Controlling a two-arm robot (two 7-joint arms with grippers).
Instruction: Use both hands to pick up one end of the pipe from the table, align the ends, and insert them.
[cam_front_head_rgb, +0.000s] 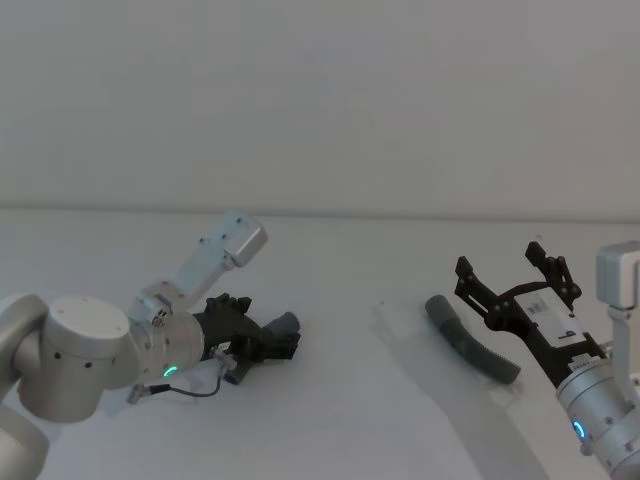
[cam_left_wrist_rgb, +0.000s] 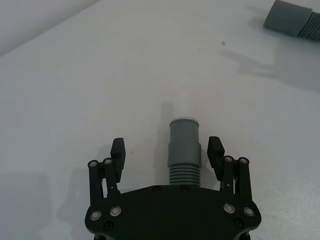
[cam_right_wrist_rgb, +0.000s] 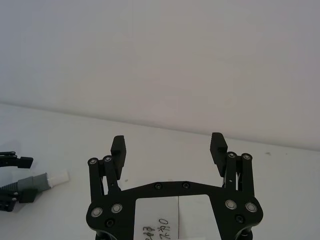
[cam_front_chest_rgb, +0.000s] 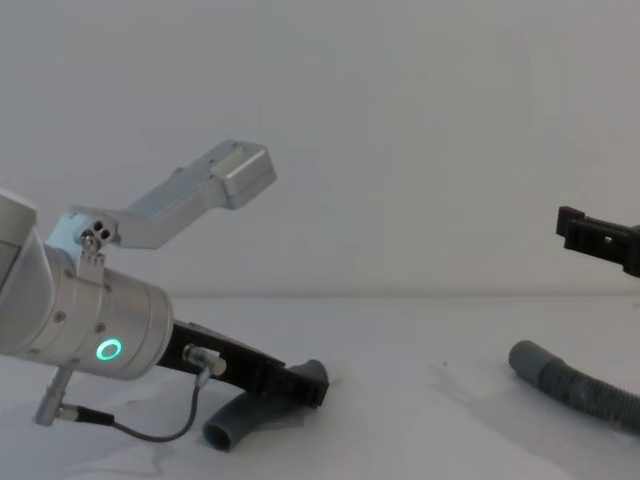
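The short ribbed tube (cam_left_wrist_rgb: 184, 147) lies on the white table (cam_front_head_rgb: 340, 420), its collar end pointing away from my left gripper (cam_left_wrist_rgb: 166, 150). That gripper is open, low over the table, with one finger on each side of the tube and a gap on both sides. In the head view the left gripper (cam_front_head_rgb: 285, 340) and tube (cam_front_head_rgb: 287, 322) sit left of centre. The corrugated hose (cam_front_head_rgb: 470, 345) lies on the right, its smooth cuff (cam_left_wrist_rgb: 287, 17) facing the tube. My right gripper (cam_front_head_rgb: 502, 262) hovers open and holding nothing well above the table. From the chest, the tube (cam_front_chest_rgb: 235, 425) and hose (cam_front_chest_rgb: 570, 390) rest flat.
A pale wall (cam_front_head_rgb: 320, 100) rises behind the table's far edge. Bare table separates the two pipe pieces. The left wrist's silver camera bracket (cam_front_chest_rgb: 200, 195) sticks up above the arm.
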